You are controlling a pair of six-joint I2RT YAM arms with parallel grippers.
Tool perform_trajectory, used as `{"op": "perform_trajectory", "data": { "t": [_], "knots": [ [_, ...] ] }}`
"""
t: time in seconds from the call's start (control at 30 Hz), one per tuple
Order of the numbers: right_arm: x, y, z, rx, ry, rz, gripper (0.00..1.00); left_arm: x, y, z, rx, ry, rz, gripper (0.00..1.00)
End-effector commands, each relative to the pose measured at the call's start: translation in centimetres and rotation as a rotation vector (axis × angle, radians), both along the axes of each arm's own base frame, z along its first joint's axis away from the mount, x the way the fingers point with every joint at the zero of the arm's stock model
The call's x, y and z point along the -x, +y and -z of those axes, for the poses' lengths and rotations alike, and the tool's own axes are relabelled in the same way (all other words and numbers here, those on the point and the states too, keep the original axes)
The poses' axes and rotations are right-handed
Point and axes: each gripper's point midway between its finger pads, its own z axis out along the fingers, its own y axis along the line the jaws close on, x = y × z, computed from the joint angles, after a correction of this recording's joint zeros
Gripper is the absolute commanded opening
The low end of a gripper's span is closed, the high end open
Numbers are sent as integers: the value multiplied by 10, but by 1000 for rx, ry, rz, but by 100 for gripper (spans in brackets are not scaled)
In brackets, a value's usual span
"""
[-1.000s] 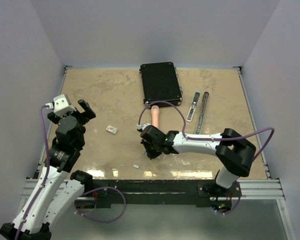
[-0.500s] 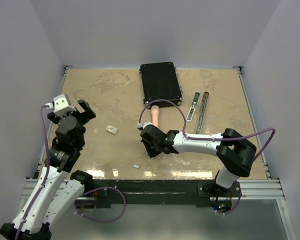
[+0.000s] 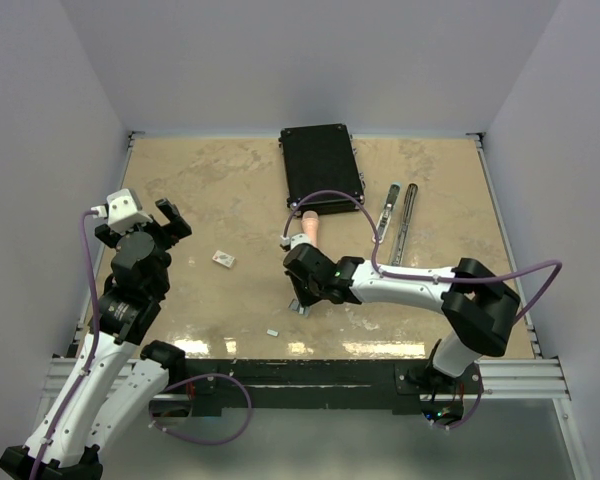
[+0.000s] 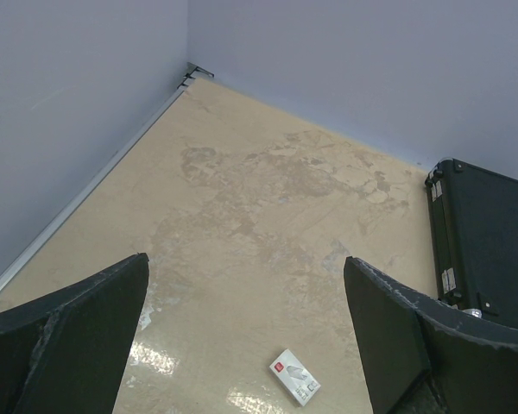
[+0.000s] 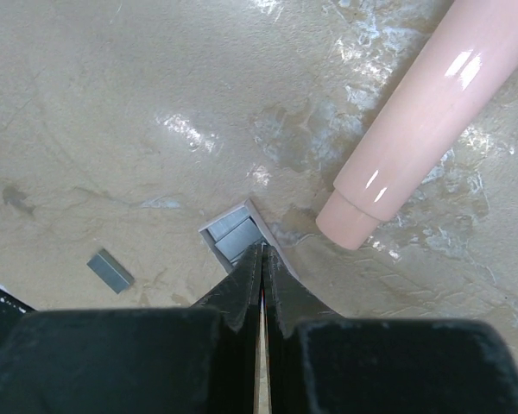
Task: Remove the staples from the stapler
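Staples (image 5: 235, 235) lie as grey strips in a small open tray (image 5: 209, 234). One loose strip (image 5: 110, 270) lies to its left and shows as a grey speck (image 3: 273, 331) in the top view. My right gripper (image 5: 262, 247) is shut, its tips over the tray's near corner (image 3: 299, 305); I cannot tell whether they pinch its wall. Two slim metal stapler parts (image 3: 385, 212) (image 3: 408, 222) lie at the right. A pink handle (image 3: 309, 230) (image 5: 414, 121) lies just beyond the right gripper. My left gripper (image 4: 246, 345) (image 3: 170, 222) hangs open and empty over the left side.
A black case (image 3: 322, 165) (image 4: 488, 233) lies shut at the back centre. A small white card with red marks (image 3: 223, 259) (image 4: 294, 377) rests between the arms, below the left gripper. A purple cable (image 3: 340, 200) loops over the pink handle. Walls close three sides.
The right gripper has drawn slightly up and back, uncovering the small tray at its tips. Its cable loop has shifted. The left arm has not moved.
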Motion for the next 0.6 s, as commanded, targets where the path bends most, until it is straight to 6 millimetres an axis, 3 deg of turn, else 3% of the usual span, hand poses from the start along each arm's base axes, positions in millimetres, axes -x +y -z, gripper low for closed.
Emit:
{"op": "perform_trajectory", "data": {
  "t": [0.0, 0.57],
  "knots": [
    [-14, 7, -9, -14, -47, 28, 0, -1, 1, -7, -3, -32, -10, 100],
    [-6, -2, 9, 10, -15, 22, 0, -1, 1, -7, -4, -31, -8, 100]
  ]
}}
